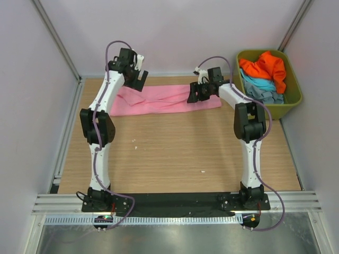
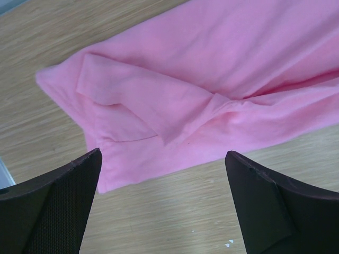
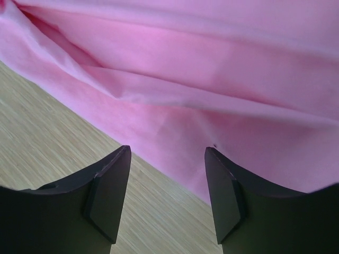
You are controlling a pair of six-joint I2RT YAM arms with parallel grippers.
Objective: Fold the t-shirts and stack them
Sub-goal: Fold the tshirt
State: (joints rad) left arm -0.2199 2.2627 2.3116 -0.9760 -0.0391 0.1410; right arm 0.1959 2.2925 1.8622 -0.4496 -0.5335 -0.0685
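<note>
Top external view: the pink t-shirt point(image 1: 159, 99) lies stretched in a long band across the far side of the counter point(image 1: 175, 153). The left fingers point(image 1: 136, 82) are at its left end and the right fingers point(image 1: 192, 95) are towards its right end. At far right, the olive-green tub point(image 1: 294, 100) holds an orange tee point(image 1: 265, 66), a light blue tee point(image 1: 257, 83) and a grey-blue tee point(image 1: 271, 96) in a heap.

Left wrist view: fingers spread wide, gripping nothing, with a folded sleeve just ahead.

Right wrist view: fingers parted, nothing between them, at the shirt's near edge.
</note>
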